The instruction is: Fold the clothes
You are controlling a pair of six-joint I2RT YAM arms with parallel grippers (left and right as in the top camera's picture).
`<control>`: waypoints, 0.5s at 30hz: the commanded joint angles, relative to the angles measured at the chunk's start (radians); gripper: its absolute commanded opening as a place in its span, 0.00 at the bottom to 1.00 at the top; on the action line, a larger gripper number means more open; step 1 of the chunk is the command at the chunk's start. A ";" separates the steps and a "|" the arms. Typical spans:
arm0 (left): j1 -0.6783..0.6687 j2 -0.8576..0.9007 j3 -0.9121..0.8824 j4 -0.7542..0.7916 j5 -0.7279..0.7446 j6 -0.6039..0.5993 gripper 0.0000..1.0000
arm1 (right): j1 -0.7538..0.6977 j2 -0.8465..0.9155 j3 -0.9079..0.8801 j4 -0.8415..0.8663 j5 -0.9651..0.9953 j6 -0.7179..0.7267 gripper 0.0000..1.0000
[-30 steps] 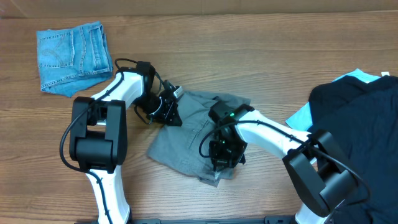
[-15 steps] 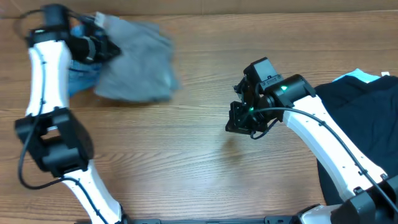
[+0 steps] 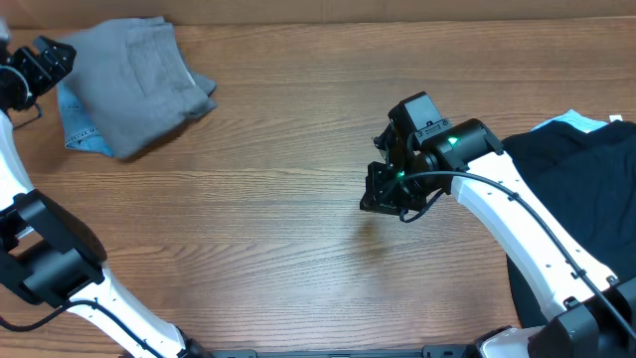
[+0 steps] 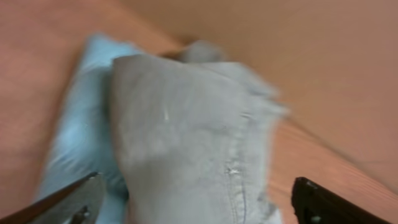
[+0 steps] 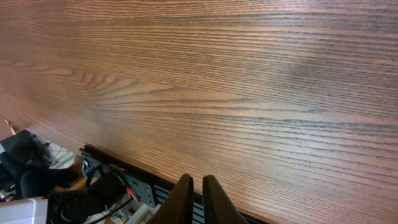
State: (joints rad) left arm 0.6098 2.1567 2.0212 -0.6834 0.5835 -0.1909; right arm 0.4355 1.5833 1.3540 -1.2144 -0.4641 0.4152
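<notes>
The grey folded clothes [image 3: 139, 80] lie at the far left back of the table, on top of a light blue denim piece [image 3: 78, 134]. My left gripper [image 3: 62, 55] is at their left edge. In the left wrist view its fingers [image 4: 74, 199] stand wide apart, open, with the grey cloth [image 4: 186, 137] below and between them and the blue denim [image 4: 81, 124] under that. My right gripper [image 3: 383, 199] hangs over bare wood mid-table; its fingertips [image 5: 186, 196] are shut with nothing between them. A black garment [image 3: 586, 199] lies at the right.
A light blue cloth [image 3: 479, 184] peeks from under the black garment at the right edge. The wooden table [image 3: 278, 229] runs bare between the two piles. The right wrist view shows the table's front edge with a black frame and cables [image 5: 99, 186] below it.
My left arm swung the grey garment from mid-table to the far left, onto the blue denim, and its jaws opened. My right arm rose off the garment earlier and has since held still.
</notes>
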 commanded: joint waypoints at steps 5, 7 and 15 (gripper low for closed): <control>0.065 -0.001 0.026 -0.097 -0.028 -0.006 1.00 | 0.001 -0.002 0.009 0.004 0.003 0.004 0.10; 0.078 -0.017 0.028 -0.109 0.077 0.015 1.00 | 0.001 -0.002 0.009 0.005 0.003 0.004 0.10; -0.035 -0.189 0.078 -0.319 0.249 0.346 1.00 | 0.001 -0.068 0.082 -0.005 0.165 0.031 0.13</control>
State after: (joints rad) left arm 0.6712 2.1288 2.0430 -0.9352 0.7498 -0.0509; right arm 0.4358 1.5818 1.3621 -1.2148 -0.4194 0.4236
